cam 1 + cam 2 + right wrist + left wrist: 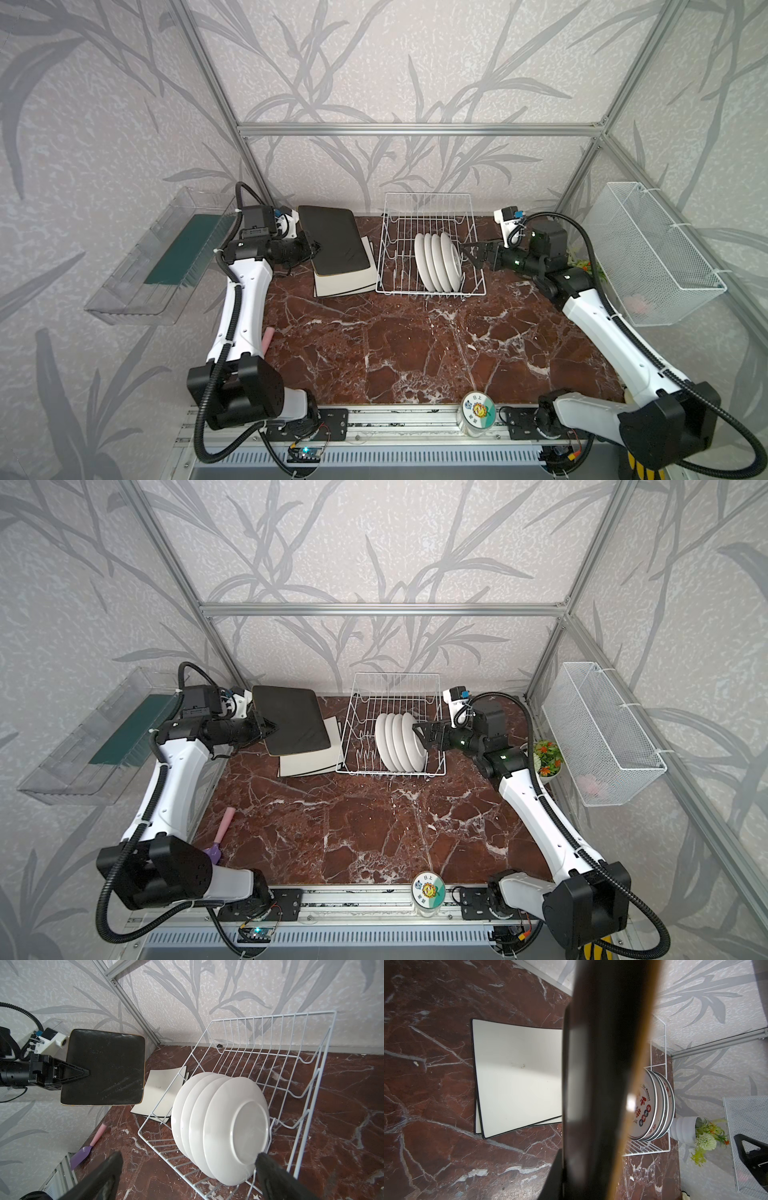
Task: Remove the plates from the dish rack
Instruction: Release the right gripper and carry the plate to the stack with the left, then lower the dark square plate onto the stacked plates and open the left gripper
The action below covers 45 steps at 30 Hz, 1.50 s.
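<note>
Four round white plates (438, 262) on edge in a close row inside the dish rack (428, 208), toward its front right part; rack at the middle of the worktop's (415, 353) back edge. Two cream square plates (345, 283) stacked flat and slightly askew between the rack and the back left corner. Above them the black square plate (334, 239), steeply tilted, clear of the stack in the right wrist view, pinched at one edge by the left gripper (313, 249), jaws clamped on it. At the rack's right side the right gripper (471, 254), jaws spread wide and gripping nothing; one fingertip (265, 1160) at the rim of the nearest round plate, contact impossible to judge. Near the left edge, a pink-handled purple spatula (222, 833). At the front edge, a jar (478, 409) with a flower sticker on its lid. Beyond the right edge, a white mesh basket (652, 257) and a pot of flowers (548, 756).
</note>
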Each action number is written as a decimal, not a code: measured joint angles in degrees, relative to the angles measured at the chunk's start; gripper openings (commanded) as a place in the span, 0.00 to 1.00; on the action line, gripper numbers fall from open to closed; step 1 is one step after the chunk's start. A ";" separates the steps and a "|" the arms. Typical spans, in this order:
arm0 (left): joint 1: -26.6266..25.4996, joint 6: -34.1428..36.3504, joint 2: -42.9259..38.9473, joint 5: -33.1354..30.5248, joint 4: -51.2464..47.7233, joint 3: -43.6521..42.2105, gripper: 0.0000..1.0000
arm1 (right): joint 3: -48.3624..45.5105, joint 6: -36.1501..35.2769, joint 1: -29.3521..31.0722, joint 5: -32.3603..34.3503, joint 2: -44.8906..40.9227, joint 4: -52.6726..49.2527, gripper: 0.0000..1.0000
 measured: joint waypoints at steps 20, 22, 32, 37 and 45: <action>1.44 4.46 13.14 2.43 3.26 -1.73 0.00 | -0.59 0.81 0.28 -0.33 -0.72 -0.74 0.99; 1.60 4.48 14.56 3.19 4.26 -1.75 0.00 | -0.59 0.92 0.59 -0.55 -0.66 -0.74 0.99; 3.39 4.17 21.46 7.43 7.48 -1.75 0.00 | -0.59 1.09 1.01 -1.07 -0.46 -0.74 0.99; 4.20 3.23 24.04 10.47 8.31 -1.75 0.00 | -0.59 1.09 1.03 -1.11 0.09 -0.72 0.99; 4.85 2.62 26.93 12.87 8.33 -0.61 0.00 | -0.61 1.11 1.03 -1.14 0.70 -0.70 0.99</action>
